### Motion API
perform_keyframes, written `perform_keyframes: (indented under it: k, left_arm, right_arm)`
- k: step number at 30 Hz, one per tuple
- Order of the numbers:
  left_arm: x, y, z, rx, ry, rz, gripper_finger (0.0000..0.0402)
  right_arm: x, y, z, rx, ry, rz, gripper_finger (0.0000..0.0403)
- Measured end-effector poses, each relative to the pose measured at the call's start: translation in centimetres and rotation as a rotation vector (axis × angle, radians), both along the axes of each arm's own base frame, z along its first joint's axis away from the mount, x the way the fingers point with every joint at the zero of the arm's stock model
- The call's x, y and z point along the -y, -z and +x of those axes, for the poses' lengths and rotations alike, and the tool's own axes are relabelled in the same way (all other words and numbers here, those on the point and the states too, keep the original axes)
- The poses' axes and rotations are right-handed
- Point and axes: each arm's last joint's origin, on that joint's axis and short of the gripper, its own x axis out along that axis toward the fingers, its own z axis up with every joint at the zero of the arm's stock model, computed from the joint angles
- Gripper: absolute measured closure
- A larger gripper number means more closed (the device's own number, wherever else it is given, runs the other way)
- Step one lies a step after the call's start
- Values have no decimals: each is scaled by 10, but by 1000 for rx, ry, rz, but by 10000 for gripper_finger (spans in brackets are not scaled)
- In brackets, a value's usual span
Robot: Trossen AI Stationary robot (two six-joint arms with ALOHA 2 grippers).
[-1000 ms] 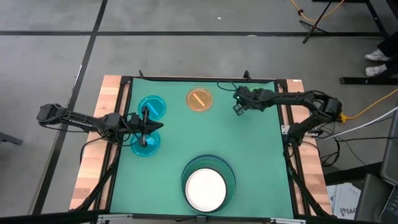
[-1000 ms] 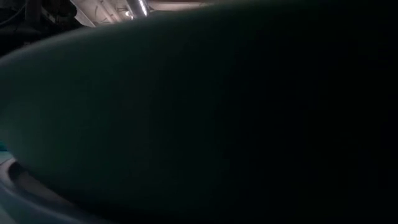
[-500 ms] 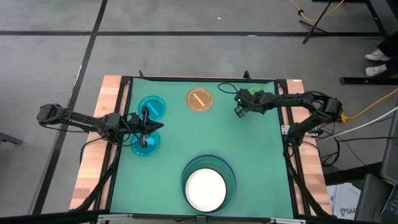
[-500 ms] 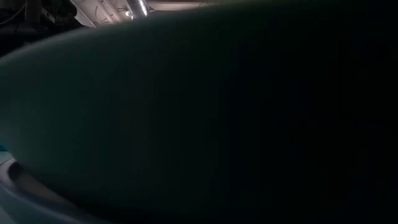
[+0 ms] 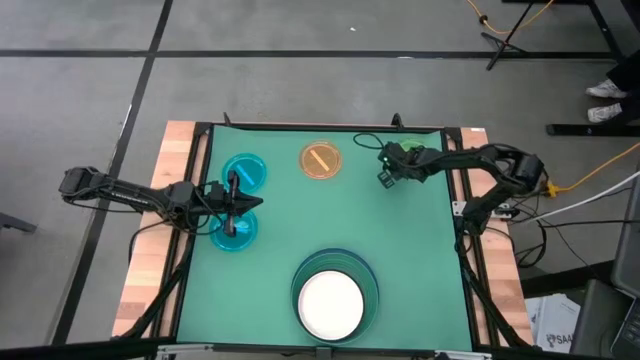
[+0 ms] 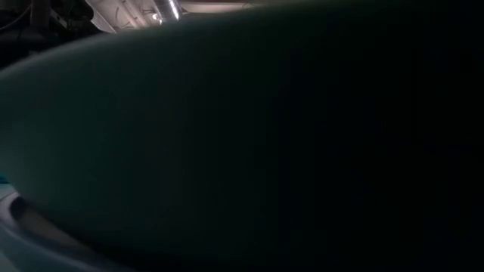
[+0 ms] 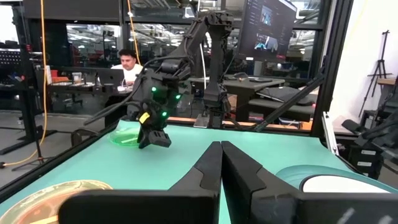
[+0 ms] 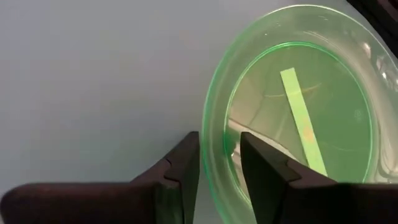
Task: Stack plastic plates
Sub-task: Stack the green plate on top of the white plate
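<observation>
At the table's far right corner, the right pincer (image 5: 384, 176) angles down, fingers straddling the light green plate's (image 8: 298, 112) rim.

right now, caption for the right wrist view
Right gripper closing on the rim of the light green plate above the table.
</observation>
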Motion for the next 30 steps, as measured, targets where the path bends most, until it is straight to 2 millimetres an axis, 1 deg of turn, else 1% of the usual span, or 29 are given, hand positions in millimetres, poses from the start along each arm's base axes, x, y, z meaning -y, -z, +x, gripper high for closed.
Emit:
perform_keyframes:
  k: [4, 7, 9, 14, 15, 20, 23, 27, 30]
  left_arm:
    - [0, 0, 0, 0, 0, 1, 398]
    - [0, 0, 0, 0, 0, 3, 398]
    - [0, 0, 0, 0, 0, 3, 398]
    - [0, 0, 0, 0, -1, 4, 398]
    - [0, 0, 0, 0, -1, 4, 398]
    - [0, 0, 0, 0, -1, 4, 398]
    - [0, 0, 0, -1, -1, 4, 398]
    - [0, 0, 0, 0, -1, 4, 398]
    - [0, 0, 0, -1, -1, 4, 398]
  right_arm:
    - [3, 3, 0, -8, 9, 7, 291]
    - [3, 4, 0, -15, -7, 7, 306]
    - [3, 4, 0, -20, -18, 11, 325]
    - [2, 4, 0, -30, -41, 12, 389]
    - [3, 4, 0, -30, -41, 10, 395]
    - [3, 4, 1, -31, -40, 3, 391]
    - [-2, 0, 6, -47, -76, 9, 400]
    - [-14, -13, 22, -38, -157, 2, 399]
    - [-29, -22, 37, -17, -231, -6, 401]
